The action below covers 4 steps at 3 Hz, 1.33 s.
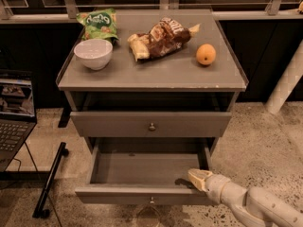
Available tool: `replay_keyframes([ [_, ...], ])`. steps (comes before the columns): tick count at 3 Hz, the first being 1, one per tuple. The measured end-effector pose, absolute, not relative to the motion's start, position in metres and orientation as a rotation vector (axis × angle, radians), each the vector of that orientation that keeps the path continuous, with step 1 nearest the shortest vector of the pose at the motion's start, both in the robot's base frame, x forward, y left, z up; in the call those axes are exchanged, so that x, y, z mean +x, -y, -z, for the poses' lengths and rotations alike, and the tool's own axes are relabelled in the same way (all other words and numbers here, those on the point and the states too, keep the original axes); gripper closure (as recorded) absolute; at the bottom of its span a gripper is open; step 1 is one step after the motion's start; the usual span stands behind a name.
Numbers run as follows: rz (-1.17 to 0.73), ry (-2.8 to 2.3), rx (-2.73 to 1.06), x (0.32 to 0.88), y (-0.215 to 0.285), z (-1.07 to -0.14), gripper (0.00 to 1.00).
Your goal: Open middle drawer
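The gripper (pixel 196 176) is seen at the right front corner of the middle drawer (pixel 142 169) (pulled out); the knob (pixel 151 201) is left of it. Whether the gripper is open or closed cannot be told.

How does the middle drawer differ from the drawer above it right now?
The middle drawer is pulled far out, its inside showing; the upper drawer sits nearly closed. The gripper is at the middle drawer's front right corner; nothing touches the upper drawer. Both have flat grey fronts with a small centre knob.
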State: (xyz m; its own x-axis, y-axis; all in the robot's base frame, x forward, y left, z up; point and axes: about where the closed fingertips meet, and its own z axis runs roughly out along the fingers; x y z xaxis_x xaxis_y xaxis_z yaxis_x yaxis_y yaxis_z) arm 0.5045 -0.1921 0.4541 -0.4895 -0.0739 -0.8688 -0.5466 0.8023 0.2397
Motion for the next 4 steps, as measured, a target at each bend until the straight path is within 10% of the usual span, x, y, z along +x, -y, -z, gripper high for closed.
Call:
replay_keyframes([
  [2,-0.618,-2.024,-0.461,0.5045,0.1920,-0.4542,0.10],
  [4,-0.618,-2.024,-0.461,0.5045,0.1920,-0.4542,0.00],
])
